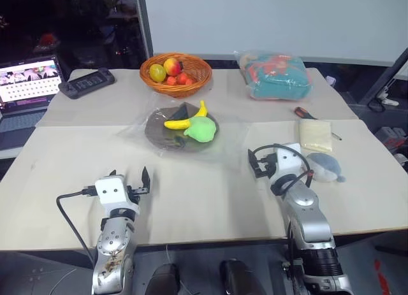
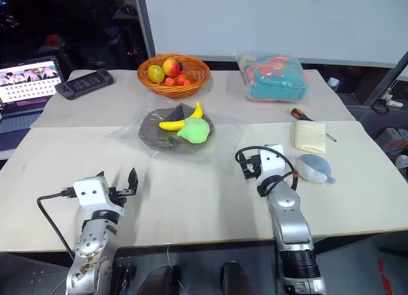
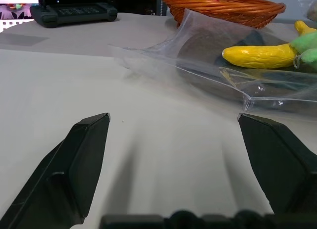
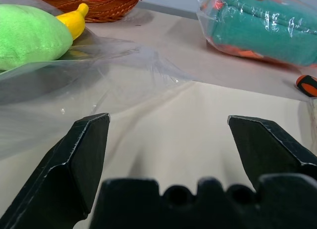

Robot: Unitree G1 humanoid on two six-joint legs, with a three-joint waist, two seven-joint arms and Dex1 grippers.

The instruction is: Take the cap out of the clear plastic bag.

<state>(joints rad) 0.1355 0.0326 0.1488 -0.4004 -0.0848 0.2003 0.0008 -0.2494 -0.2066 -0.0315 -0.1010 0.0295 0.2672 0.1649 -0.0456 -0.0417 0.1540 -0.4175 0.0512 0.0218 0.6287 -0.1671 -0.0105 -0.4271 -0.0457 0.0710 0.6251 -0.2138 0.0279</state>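
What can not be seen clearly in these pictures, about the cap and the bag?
- Cap: partly covered by the yellow banana toy and green soft lump in the head views.
- Clear plastic bag: which side its mouth is on cannot be told; its glossy edges fade into the table.
- Whether the toys lie inside or on top of the bag: unclear.

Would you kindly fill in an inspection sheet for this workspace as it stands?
Surface: beige table, bare in front.
Job's things: brown cap inside flat clear bag; toy banana and green lump sit on top.
Clutter: fruit basket, puffy bag, screwdriver, folded cloth, grey plush, game console, laptop.
Grippers: left pincer and right pincer open, empty, short of the bag.
Cables: one on each wrist.
Surroundings: white wall, dark area left.
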